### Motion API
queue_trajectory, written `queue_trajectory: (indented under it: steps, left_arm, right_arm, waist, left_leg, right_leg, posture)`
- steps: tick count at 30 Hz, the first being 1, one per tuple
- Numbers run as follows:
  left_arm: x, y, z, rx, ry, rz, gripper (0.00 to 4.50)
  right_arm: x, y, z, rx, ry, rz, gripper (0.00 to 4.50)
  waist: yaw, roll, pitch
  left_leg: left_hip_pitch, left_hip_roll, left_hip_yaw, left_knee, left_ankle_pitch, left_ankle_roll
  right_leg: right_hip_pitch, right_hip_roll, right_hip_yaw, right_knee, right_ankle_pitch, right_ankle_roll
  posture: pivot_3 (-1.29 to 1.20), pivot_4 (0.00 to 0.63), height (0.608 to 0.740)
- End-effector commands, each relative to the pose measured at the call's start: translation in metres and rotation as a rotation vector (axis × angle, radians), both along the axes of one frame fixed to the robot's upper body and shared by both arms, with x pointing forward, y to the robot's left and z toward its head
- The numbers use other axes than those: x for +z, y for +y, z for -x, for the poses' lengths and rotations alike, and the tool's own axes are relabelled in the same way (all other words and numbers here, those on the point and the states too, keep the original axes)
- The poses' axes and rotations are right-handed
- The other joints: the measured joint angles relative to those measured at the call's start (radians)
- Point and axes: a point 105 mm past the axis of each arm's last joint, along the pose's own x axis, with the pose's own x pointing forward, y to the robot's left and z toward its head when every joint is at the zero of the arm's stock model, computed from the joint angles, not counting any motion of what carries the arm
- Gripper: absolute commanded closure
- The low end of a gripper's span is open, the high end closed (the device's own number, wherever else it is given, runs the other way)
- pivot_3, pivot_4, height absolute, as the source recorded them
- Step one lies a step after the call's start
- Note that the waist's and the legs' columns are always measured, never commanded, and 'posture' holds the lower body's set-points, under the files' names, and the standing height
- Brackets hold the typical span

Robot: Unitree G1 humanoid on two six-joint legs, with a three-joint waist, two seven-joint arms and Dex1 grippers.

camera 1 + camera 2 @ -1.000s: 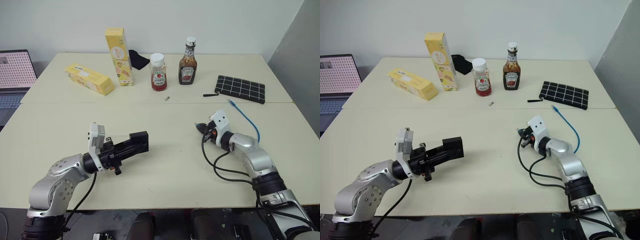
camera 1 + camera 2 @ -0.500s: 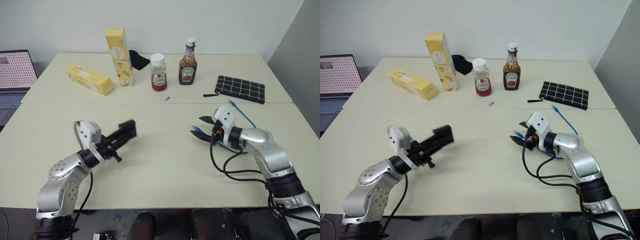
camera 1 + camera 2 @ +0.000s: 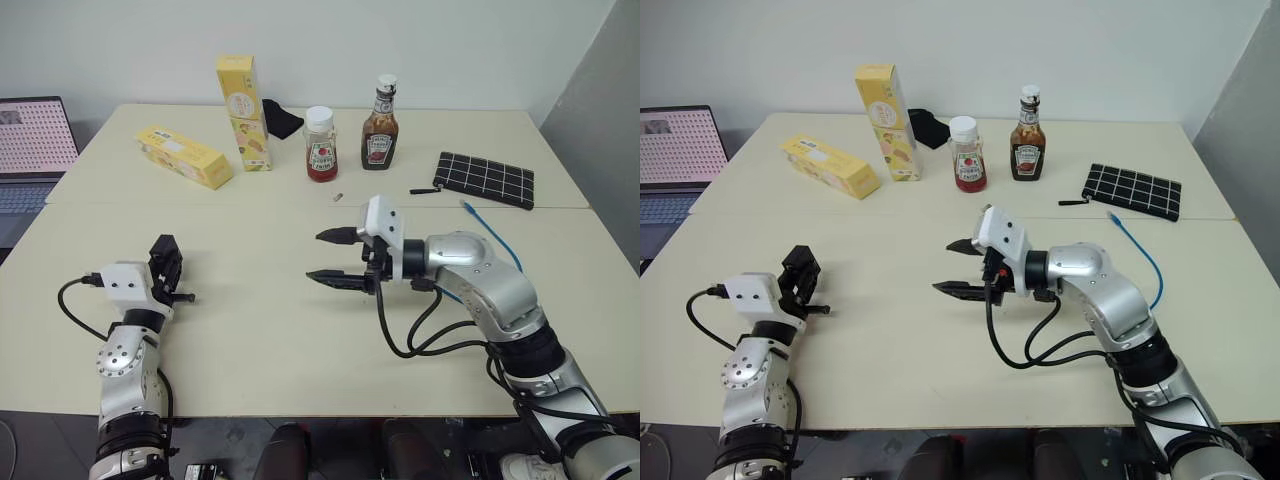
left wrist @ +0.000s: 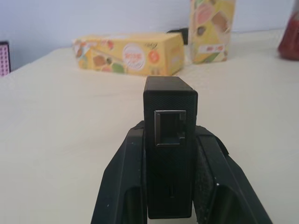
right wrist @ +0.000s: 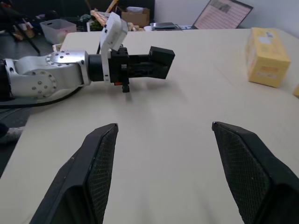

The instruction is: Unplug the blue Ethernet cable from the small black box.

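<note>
- My left gripper [image 4: 170, 154] is clenched on the box [image 4: 170, 140], one finger [image 4: 122, 182] down each side; it hangs over the near left of the table [image 3: 300, 380].
- In the left wrist view the box's port [image 4: 169, 127] faces the camera and is empty: no plug sits in it.
- My right gripper [image 3: 335, 257] hangs mid-table, well apart from the box, released, with its jaws spread wide and nothing between them. Its fingers [image 5: 96, 168] point toward the left arm.
- The cable [image 3: 492, 238] lies on the table behind my right arm, free of both grippers. Its far plug rests just in front of the pouch [image 3: 484, 179]; its near end runs out of sight behind the arm.
- I judge the unplugging itself done: box and cable are separate and far from each other.
- What is left, as I read it, is small: set the box down and open the left gripper, if that is wanted.
- Farther back stand the ketchup jar [image 3: 321, 145], the sauce bottle [image 3: 379, 124] and two yellow cartons [image 3: 244, 98], all untouched and out of the way.
</note>
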Motion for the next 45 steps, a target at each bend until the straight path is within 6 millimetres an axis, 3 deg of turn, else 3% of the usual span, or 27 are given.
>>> queue_trajectory:
  steps: [1, 5, 6, 16, 21, 29, 32, 34, 41, 45]
  left_arm:
    - [0.005, 0.008, 0.002, 0.039, -0.047, 0.001, 3.71]
    - [-0.007, 0.008, 0.006, 0.032, -0.023, 0.062, 3.71]
    - [-0.009, 0.007, 0.007, 0.018, -0.016, 0.075, 3.01]
    - [-0.018, 0.002, 0.018, -0.008, 0.014, 0.115, 0.97]
    - [-0.017, -0.002, 0.035, -0.008, 0.073, 0.098, 0.09]
    - [-0.001, 0.003, 0.077, -0.023, 0.202, 0.021, 0.09]
    - [0.004, -0.002, 0.092, -0.099, 0.341, -0.08, 0.09]
    - [0.019, -0.008, 0.096, -0.159, 0.349, -0.115, 0.09]
    - [0.059, -0.028, 0.089, -0.37, 0.364, -0.209, 0.09]
    - [0.081, -0.03, 0.083, -0.465, 0.373, -0.268, 0.09]
  right_arm:
    - [0.007, 0.004, 0.004, 0.029, -0.032, 0.006, 1.09]
    - [0.004, 0.004, 0.005, 0.035, -0.037, 0.024, 1.09]
    - [0.003, 0.004, 0.005, 0.034, -0.038, 0.029, 1.03]
    - [-0.001, 0.0, 0.006, 0.032, -0.04, 0.049, 1.03]
    - [-0.003, -0.001, 0.008, 0.026, -0.028, 0.045, 1.03]
    - [-0.011, -0.012, 0.012, -0.012, 0.012, 0.036, 1.03]
    - [-0.014, -0.034, 0.009, -0.084, 0.031, 0.04, 1.03]
    - [-0.018, -0.052, 0.004, -0.147, 0.04, 0.054, 1.03]
    - [-0.023, -0.113, -0.004, -0.281, 0.06, 0.144, 1.03]
    - [-0.02, -0.144, -0.005, -0.33, 0.067, 0.201, 1.03]
  waist:
    - [-0.001, 0.0, 0.0]
    - [-0.004, 0.0, 0.0]
    - [-0.004, 0.0, 0.0]
    - [-0.009, 0.0, -0.001]
    - [-0.01, 0.0, -0.001]
    - [-0.009, 0.0, -0.001]
    - [-0.006, -0.001, -0.001]
    - [-0.003, -0.001, -0.001]
    - [-0.004, -0.001, -0.001]
    - [-0.007, -0.001, 0.0]
  left_leg:
    - [0.0, 0.0, 0.0, 0.0, 0.0, 0.0]
    - [0.001, 0.001, 0.0, 0.0, 0.0, 0.0]
    - [0.001, 0.001, 0.0, 0.0, 0.0, 0.0]
    - [0.002, 0.001, 0.001, -0.001, 0.0, 0.0]
    - [0.002, 0.002, 0.002, -0.001, 0.0, 0.0]
    - [0.002, 0.003, 0.001, -0.002, 0.0, 0.0]
    - [0.002, 0.003, 0.0, -0.001, 0.0, 0.0]
    - [0.001, 0.002, -0.001, -0.001, 0.0, 0.0]
    - [0.002, 0.001, 0.001, -0.002, 0.0, 0.0]
    - [0.002, 0.001, 0.003, -0.002, 0.0, 0.0]
  right_leg:
    - [0.0, 0.0, 0.0, 0.0, 0.0, 0.0]
    - [0.0, 0.0, 0.0, 0.0, 0.0, 0.0]
    - [0.0, 0.0, 0.0, 0.001, 0.0, 0.0]
    - [0.0, 0.0, 0.002, 0.001, 0.0, 0.0]
    - [0.0, 0.0, 0.002, 0.0, 0.0, 0.0]
    - [0.0, -0.001, 0.002, 0.0, 0.0, 0.0]
    - [0.0, 0.0, 0.002, 0.0, 0.0, 0.0]
    - [0.001, 0.001, 0.002, 0.0, 0.0, 0.0]
    - [0.003, 0.001, 0.001, -0.001, 0.0, 0.0]
    - [0.002, 0.003, 0.001, -0.001, -0.001, -0.001]
  posture:
    - [0.0, 0.15, 0.74]
    - [0.0, 0.15, 0.74]
    - [0.0, 0.15, 0.74]
    - [0.0, 0.15, 0.74]
    - [0.0, 0.15, 0.74]
    - [0.0, 0.15, 0.74]
    - [0.0, 0.15, 0.74]
    - [0.0, 0.15, 0.74]
    - [0.0, 0.15, 0.74]
    - [0.0, 0.15, 0.74]
